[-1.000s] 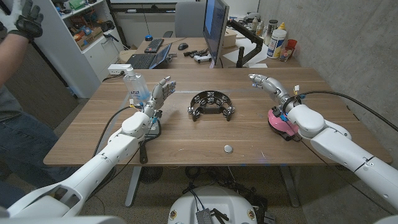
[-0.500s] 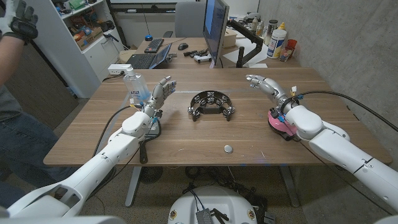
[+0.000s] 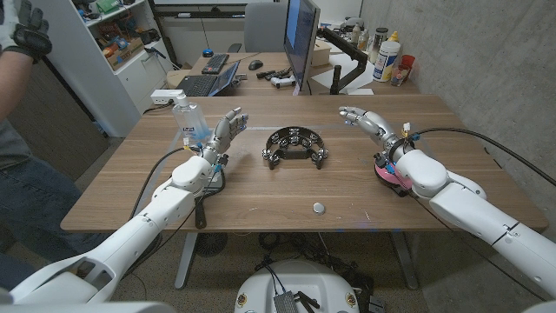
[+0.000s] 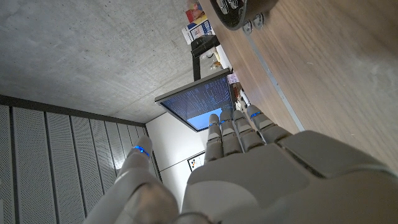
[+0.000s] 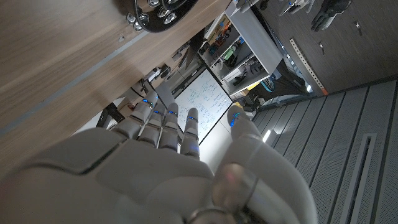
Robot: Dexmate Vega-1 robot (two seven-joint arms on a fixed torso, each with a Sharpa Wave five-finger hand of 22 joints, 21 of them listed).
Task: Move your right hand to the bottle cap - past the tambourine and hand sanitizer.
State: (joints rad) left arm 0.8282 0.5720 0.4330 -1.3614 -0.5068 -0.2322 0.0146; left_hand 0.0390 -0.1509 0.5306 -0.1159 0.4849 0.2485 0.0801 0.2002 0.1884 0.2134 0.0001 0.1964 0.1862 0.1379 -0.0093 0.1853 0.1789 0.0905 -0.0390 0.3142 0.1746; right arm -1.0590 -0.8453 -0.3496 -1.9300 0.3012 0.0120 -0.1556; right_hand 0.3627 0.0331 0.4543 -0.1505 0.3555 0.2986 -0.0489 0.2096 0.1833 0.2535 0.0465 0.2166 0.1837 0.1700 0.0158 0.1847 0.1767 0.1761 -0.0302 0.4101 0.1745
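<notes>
Two white arms reach over the wooden table (image 3: 261, 196), and the right hand (image 3: 363, 120) hangs above the far right part, fingers apart and holding nothing. The left hand (image 3: 224, 130) stands near the hand sanitizer (image 3: 189, 122) on the far left, fingers spread, also holding nothing. Between them lies the tambourine (image 3: 295, 146), black with silver jingles, roughly mid-table. A pink object (image 3: 388, 170) sits at the right, partly hidden under the right forearm. Smallest of all, the bottle cap (image 3: 320, 208) lies alone near the front edge, slightly right of centre, well apart from everything else.

Judging from this, the reach is at an early stage: the right hand is far from the cap and needs to come near and leftward. To do it well, I'd say keep the hand raised while it sweeps, give the tambourine room so the fingers don't clip its jingles, and lower only once it is over the cap. The cap is light and would likely skid if nudged.

From the head view you get the full layout, cap included. From the right wrist view you get the palm of the hand with its open fingers (image 5: 163, 127) and the tambourine's edge beyond. The left wrist view catches a monitor (image 4: 199, 102) behind the table.
</notes>
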